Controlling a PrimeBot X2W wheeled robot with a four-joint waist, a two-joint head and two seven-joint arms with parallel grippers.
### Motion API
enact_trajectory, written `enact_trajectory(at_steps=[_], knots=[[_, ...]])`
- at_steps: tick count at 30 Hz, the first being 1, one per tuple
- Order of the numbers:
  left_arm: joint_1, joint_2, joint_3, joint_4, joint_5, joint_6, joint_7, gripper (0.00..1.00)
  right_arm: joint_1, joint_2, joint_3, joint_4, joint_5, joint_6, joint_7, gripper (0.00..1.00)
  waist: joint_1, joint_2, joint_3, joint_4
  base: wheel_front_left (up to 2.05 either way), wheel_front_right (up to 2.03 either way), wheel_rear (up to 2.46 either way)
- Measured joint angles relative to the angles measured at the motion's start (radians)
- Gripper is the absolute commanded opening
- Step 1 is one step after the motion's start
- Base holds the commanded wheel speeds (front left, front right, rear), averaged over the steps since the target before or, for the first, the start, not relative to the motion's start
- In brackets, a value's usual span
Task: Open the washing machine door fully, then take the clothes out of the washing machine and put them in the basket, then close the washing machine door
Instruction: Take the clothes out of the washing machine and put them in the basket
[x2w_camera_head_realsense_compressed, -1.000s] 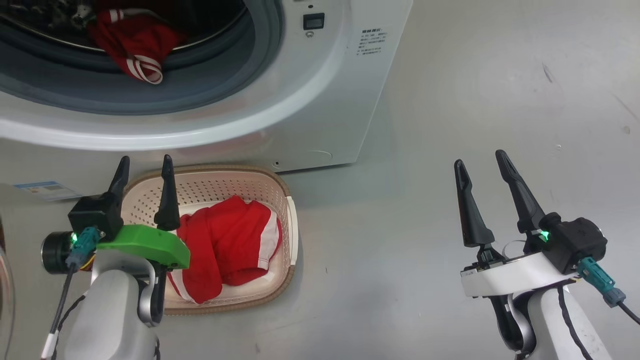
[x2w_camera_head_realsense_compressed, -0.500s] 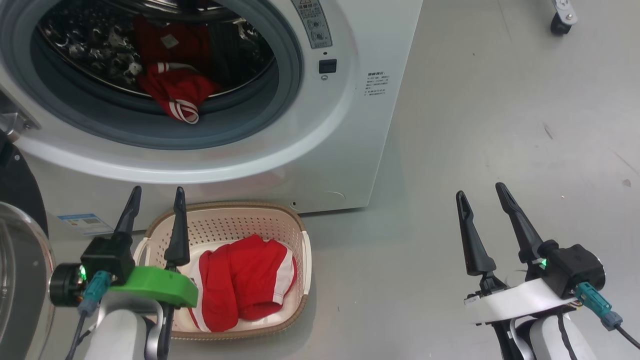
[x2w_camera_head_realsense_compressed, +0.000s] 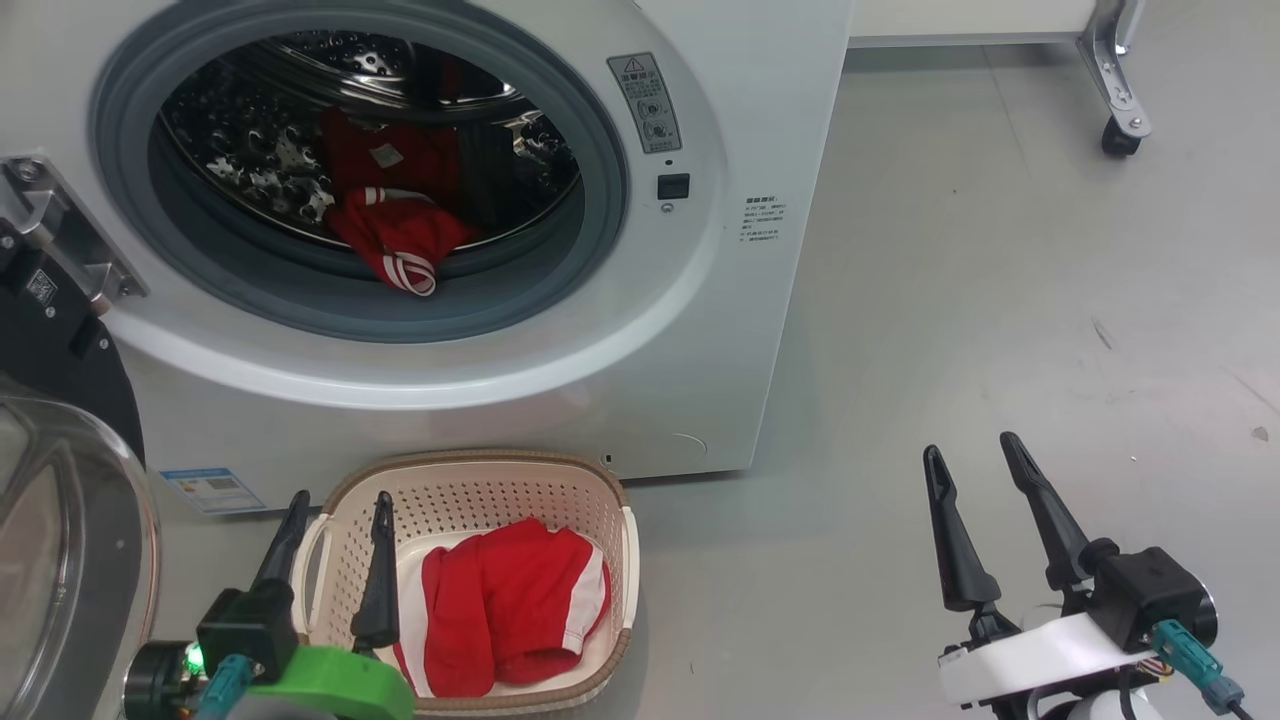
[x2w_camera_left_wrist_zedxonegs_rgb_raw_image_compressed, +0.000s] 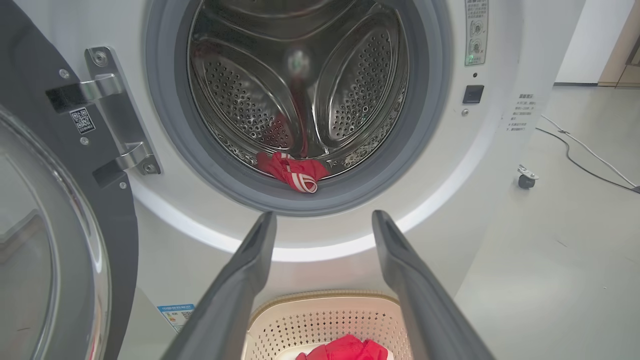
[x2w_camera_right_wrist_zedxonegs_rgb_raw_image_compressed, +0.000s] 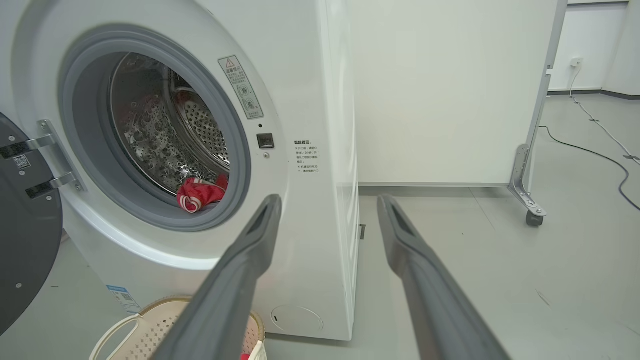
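Red clothes lie at the washing machine opening's lower edge; my left hand hangs spread over the basket rim, my right hand spread above open floor.

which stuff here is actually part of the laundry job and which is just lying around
Part of the job: washing machine, open door, basket, red clothes inside the machine, red clothes in the basket.

Just lying about: wheeled metal leg, floor cable.
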Motion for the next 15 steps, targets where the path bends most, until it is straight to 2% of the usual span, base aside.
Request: enact_trajectory(at_steps=[15], knots=[[0.090, 0.002, -0.008, -0.088, -0.003, 0.026, 0.000, 1.00, 0.034, 0.002, 0.010, -0.022, -0.005, -0.006, 0.000, 1.00, 0.0000, 0.0000, -0.021, 0.010, 0.00, 0.00, 0.00]])
